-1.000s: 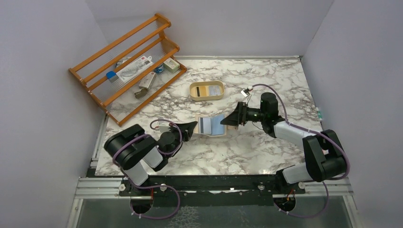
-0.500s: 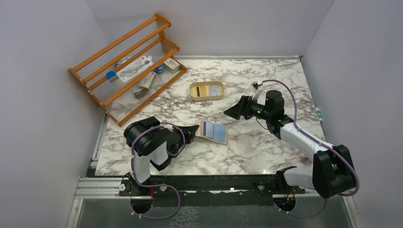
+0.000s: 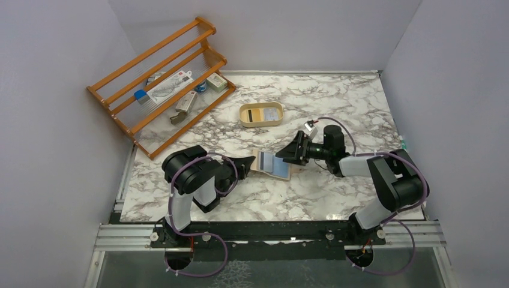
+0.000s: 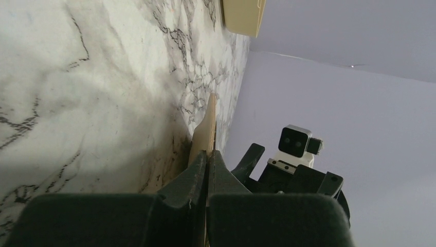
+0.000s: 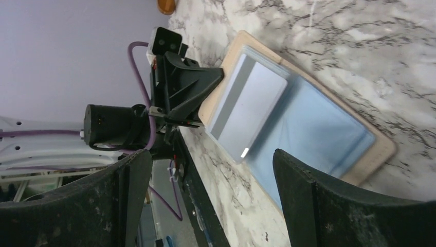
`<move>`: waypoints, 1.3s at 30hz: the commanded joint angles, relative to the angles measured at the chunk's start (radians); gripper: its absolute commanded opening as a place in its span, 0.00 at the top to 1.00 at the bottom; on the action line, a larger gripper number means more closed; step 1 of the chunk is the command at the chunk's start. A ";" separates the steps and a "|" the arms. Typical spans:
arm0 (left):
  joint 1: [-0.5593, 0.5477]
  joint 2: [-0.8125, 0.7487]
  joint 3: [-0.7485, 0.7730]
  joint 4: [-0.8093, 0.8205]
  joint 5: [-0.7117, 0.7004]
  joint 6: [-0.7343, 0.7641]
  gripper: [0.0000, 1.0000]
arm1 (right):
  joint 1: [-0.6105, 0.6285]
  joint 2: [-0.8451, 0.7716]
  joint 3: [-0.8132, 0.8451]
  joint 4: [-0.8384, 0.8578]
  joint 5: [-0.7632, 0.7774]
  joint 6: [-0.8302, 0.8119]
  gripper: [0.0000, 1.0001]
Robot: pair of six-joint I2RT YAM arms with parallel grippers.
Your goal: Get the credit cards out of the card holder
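Note:
The tan card holder [image 3: 271,165] lies open on the marble table, its light blue lining up. A whitish-blue credit card [image 5: 249,105] with a grey stripe lies on its left half. My left gripper [image 3: 247,162] is shut on the holder's left edge, which the left wrist view shows edge-on [image 4: 206,128] between the closed fingers [image 4: 208,157]. My right gripper [image 3: 287,157] is open and empty, low over the holder's right edge. In the right wrist view [image 5: 212,157] its fingers straddle the holder's near side.
A cream oval tray [image 3: 243,115] behind the holder holds a yellowish card and a light blue card [image 3: 271,113]. A wooden rack [image 3: 162,78] with small items stands at the back left. The table's front edge is at the bases of both arms.
My right gripper pulled up and back from the holder, then came down again to its right edge, still open. The left gripper came down a little and the holder shifted and turned slightly.

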 commanded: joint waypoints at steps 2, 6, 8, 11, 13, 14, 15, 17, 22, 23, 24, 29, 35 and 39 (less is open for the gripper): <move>-0.014 0.020 0.027 0.270 -0.011 0.011 1.00 | 0.048 0.030 0.014 0.142 -0.058 0.094 0.09; -0.016 0.025 0.034 0.270 -0.012 0.012 1.00 | 0.071 0.056 0.013 0.143 -0.043 0.110 0.09; -0.017 0.024 0.033 0.271 -0.013 0.013 1.00 | 0.075 0.068 0.007 0.151 -0.038 0.117 0.09; -0.018 0.019 0.029 0.271 -0.018 0.014 1.00 | 0.075 0.081 0.004 0.134 -0.023 0.106 0.09; -0.018 0.015 0.026 0.270 -0.019 0.015 1.00 | 0.075 0.090 0.010 0.120 -0.016 0.096 0.09; -0.018 0.013 0.026 0.271 -0.018 0.016 1.00 | 0.076 0.096 0.014 0.118 -0.016 0.095 0.09; -0.018 0.012 0.025 0.271 -0.018 0.017 1.00 | 0.077 0.104 0.017 0.120 -0.015 0.095 0.09; -0.018 0.011 0.026 0.271 -0.016 0.017 1.00 | 0.084 0.118 0.028 0.122 -0.012 0.094 0.09; -0.020 0.012 0.032 0.271 -0.012 0.022 1.00 | 0.112 0.166 0.047 0.155 -0.010 0.116 0.09; -0.020 0.011 0.032 0.271 -0.013 0.023 1.00 | 0.116 0.173 0.049 0.164 -0.010 0.122 0.09; -0.021 0.011 0.032 0.270 -0.012 0.023 1.00 | 0.122 0.181 0.050 0.172 -0.008 0.129 0.09; -0.023 0.008 0.029 0.271 -0.014 0.025 1.00 | 0.134 0.208 0.050 0.237 -0.015 0.170 0.09; -0.025 0.012 0.029 0.271 -0.013 0.028 1.00 | 0.137 0.203 0.045 0.310 -0.028 0.218 0.09; -0.027 0.017 0.028 0.271 -0.012 0.030 1.00 | 0.137 0.198 0.035 0.392 -0.037 0.260 0.10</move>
